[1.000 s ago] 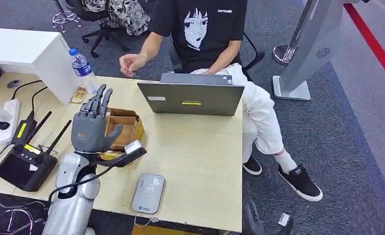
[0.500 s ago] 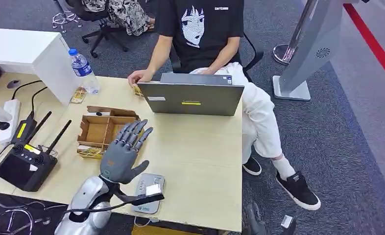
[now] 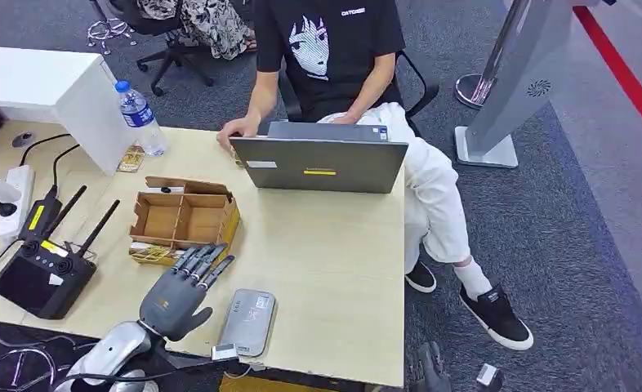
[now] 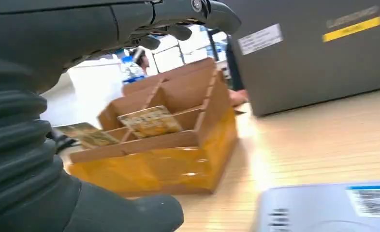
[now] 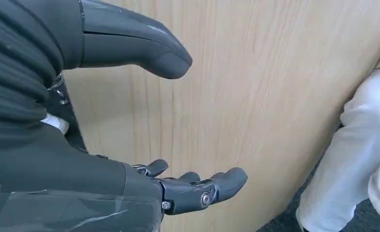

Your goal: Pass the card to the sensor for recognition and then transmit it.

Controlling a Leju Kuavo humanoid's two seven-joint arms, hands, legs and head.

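The left hand (image 3: 177, 292) is seen low over the near table edge, fingers spread apart and extended, with nothing held in it. Just at its 3 o'clock the grey card sensor (image 3: 247, 322) is laid flat on the wooden table (image 3: 334, 261). At 12 o'clock of the hand, close beyond the fingertips, a partitioned cardboard box (image 3: 184, 221) is placed; in the left wrist view cards (image 4: 149, 121) are seen leaning in its near compartments. The right hand (image 5: 130, 121) is shown in the right wrist view beside a wooden panel, thumb and fingers apart, nothing grasped. At 9 o'clock of the box a black remote controller with antennas is set. Farther, at 1 o'clock, a grey laptop (image 3: 318, 163) is stood open, and a water bottle (image 3: 140, 117) is placed at 11 o'clock. Behind the laptop a person (image 3: 342, 73) in a black shirt is seated, one hand resting on the table's far edge.
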